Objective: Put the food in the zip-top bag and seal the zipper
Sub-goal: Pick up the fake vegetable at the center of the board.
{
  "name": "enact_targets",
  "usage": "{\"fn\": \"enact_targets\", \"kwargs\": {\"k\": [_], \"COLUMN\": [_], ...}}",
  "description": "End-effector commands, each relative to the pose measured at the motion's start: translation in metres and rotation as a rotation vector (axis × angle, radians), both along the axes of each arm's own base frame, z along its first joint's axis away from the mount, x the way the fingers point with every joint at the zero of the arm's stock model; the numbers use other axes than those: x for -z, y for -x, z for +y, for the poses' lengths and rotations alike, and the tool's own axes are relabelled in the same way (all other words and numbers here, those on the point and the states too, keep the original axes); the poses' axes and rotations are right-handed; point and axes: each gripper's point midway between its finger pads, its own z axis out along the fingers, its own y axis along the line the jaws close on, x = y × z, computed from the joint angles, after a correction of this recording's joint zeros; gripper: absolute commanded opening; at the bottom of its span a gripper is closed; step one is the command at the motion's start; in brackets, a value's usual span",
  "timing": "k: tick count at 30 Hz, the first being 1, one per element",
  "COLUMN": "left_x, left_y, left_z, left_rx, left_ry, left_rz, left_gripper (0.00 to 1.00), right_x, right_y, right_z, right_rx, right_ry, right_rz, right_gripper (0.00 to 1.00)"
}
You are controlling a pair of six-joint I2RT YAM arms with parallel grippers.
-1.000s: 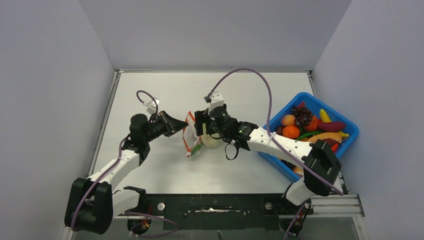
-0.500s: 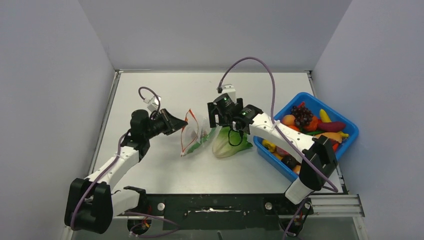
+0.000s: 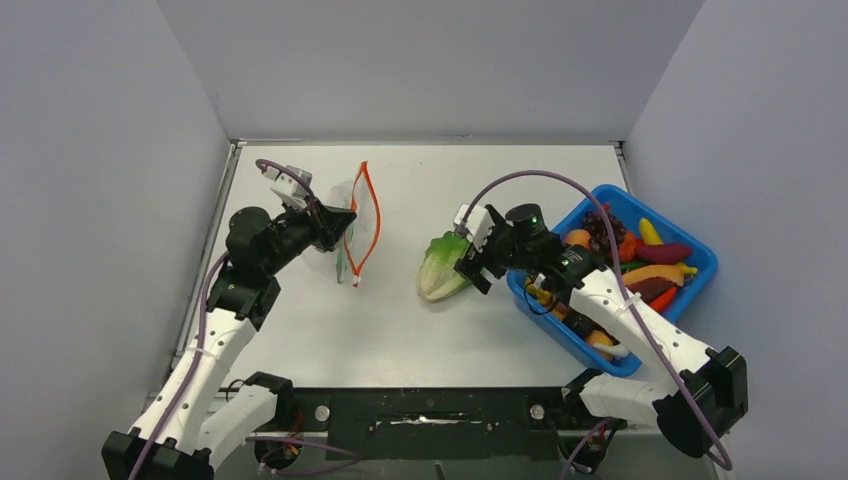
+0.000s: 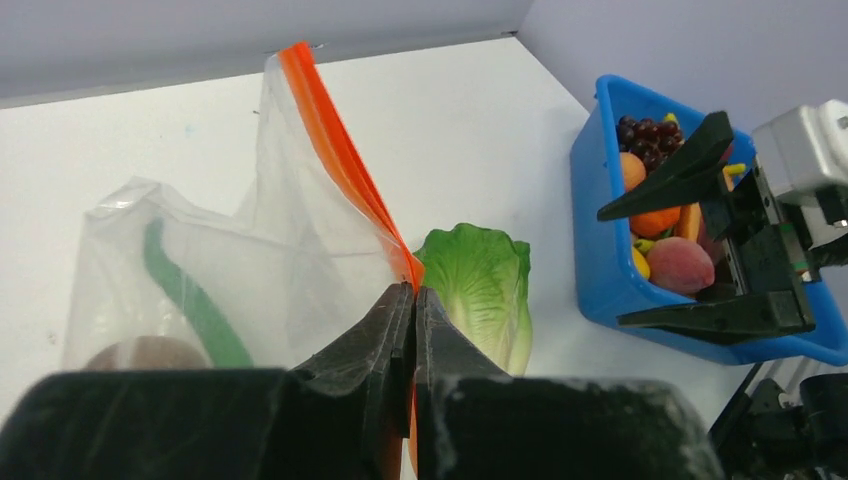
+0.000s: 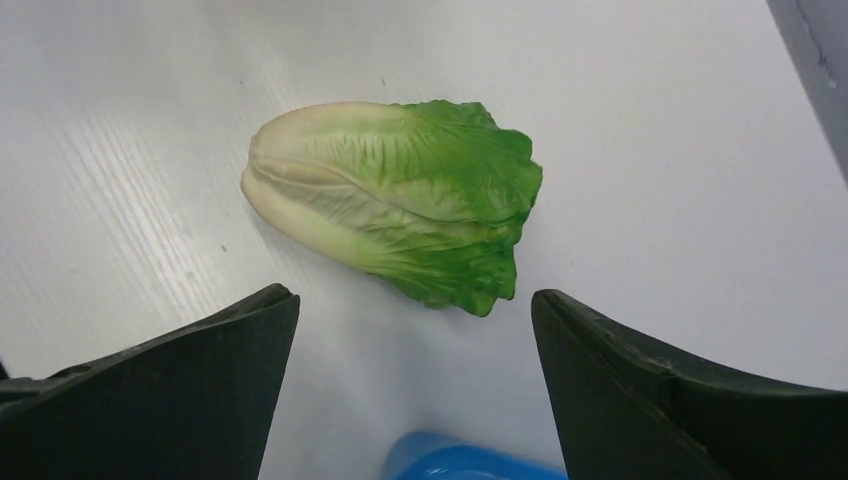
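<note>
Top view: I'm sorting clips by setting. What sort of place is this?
Probably a robotics lab cell: plain grey walls box in a white table, the left arm and right arm are bolted at its near edge, and the blue bin holds toy-looking food.

You have a white table (image 3: 420,330) filling the middle of the top view. The lettuce leaf (image 3: 443,267) lies flat on it just right of centre, its pale stem pointing lower left. The blue bin (image 4: 600,250) sits at the table's right edge, near the leaf but not touching it.
</note>
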Motion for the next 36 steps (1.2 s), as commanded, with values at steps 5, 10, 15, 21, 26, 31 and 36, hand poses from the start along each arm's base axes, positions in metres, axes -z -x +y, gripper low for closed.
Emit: {"fn": "enact_targets", "kwargs": {"k": [5,10,15,21,26,31,36], "left_x": [0.034,0.064,0.089,0.087,0.091,0.097,0.08], "left_y": [0.006,0.014,0.017,0.019,0.012,-0.01,-0.022], "left_z": [-0.005,-0.024,-0.033,-0.044,-0.047,-0.032,-0.026], "left_rx": [-0.043,0.062,0.101,0.129,0.142,0.067,0.049], "left_ry": [-0.198,-0.195,-0.162,-0.052,-0.056,-0.172,-0.26], "left_rz": [-0.097,-0.044,0.041,0.042,0.009,-0.004,-0.126], "left_gripper": [0.0,0.0,0.0,0.0,0.0,0.0,0.0], "right_x": [0.02,0.033,0.06,0.091,0.103,0.098,0.069], "right_y": [-0.007,-0.022,-0.041,-0.036,-0.037,-0.04,-0.029], "right_z": [0.018,0.023,0.029,0.039,0.039,0.037,0.049], "right_rx": [-0.481,-0.575,-0.578,-0.617,-0.593,-0.47,-0.401], "right_ry": [0.114,0.131,0.145,0.11,0.124,0.113,0.018], "right_rz": [-0.167,-0.187,-0.197,-0.128,-0.081,0.074,0.076], "right_gripper": [0.88,0.88,0.88,0.86,0.73,0.26,0.0]}}
